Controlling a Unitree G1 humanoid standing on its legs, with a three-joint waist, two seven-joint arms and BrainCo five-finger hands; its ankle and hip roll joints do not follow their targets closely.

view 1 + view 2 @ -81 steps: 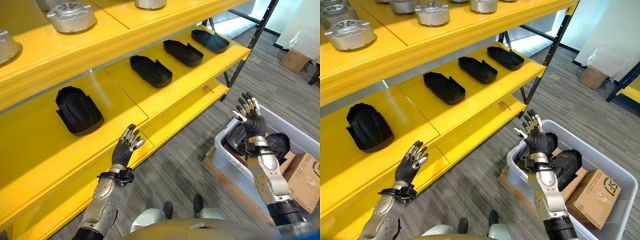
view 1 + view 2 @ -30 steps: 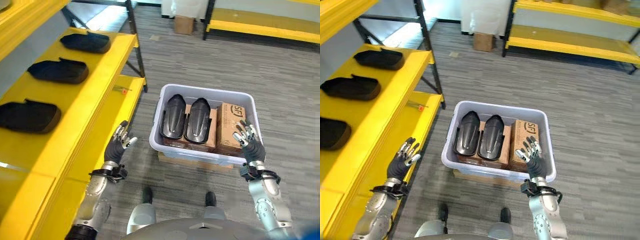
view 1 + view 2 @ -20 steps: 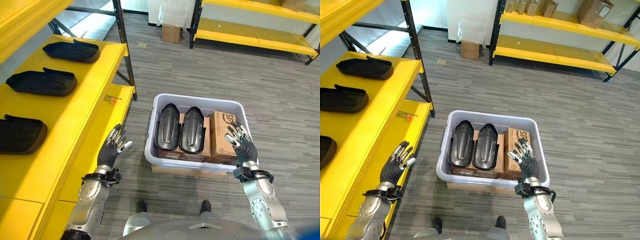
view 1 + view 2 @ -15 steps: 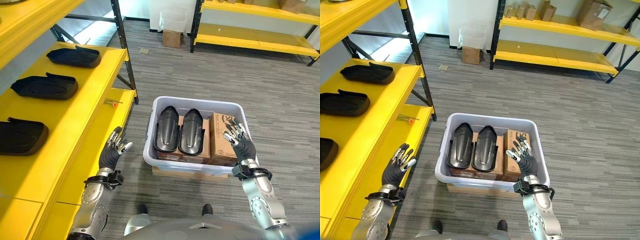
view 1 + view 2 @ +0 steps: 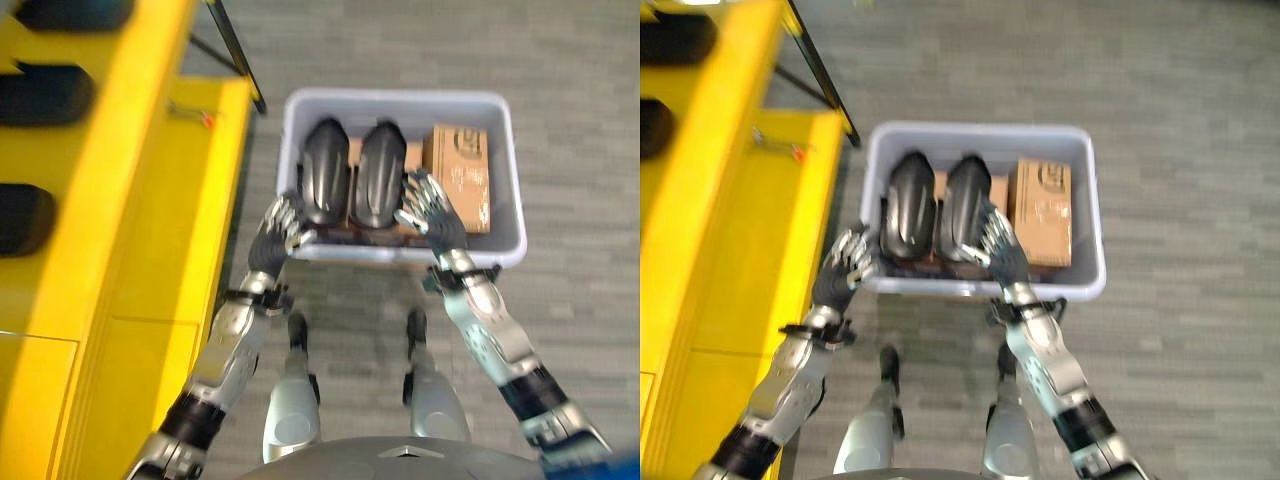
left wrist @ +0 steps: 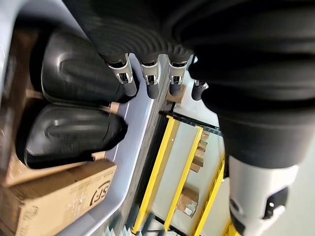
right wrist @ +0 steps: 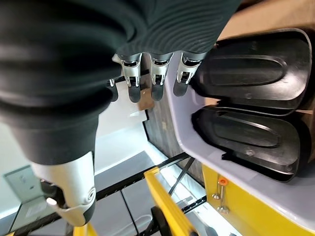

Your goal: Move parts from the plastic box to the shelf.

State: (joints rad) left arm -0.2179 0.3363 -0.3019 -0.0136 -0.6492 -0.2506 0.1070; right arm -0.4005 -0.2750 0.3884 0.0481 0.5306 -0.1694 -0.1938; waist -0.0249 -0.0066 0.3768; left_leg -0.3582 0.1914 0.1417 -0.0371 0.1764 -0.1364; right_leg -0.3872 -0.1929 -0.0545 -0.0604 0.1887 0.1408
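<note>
Two black parts [image 5: 350, 185] lie in the plastic box [image 5: 505, 150] at twelve o'clock; my left hand [image 5: 275, 230] and right hand [image 5: 430, 208] hover spread over its near rim.

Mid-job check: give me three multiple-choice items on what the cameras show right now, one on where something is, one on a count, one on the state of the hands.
1. Where does the cardboard box lie in the plastic box?
A. on the robot's right of the black parts
B. between the black parts
C. on the shelf

2. How many black parts lie side by side in the plastic box?
A. one
B. two
C. four

3. How are the left hand and right hand?
A. both open, holding nothing
B. left clenched on a part
C. right gripping the cardboard box

Answers:
1 A, the cardboard box sits at the right end, beside the right black part.
2 B, the left black part and the right one are the pair there.
3 A, both hands have spread fingers at the box's near wall, grasping nothing.
</note>
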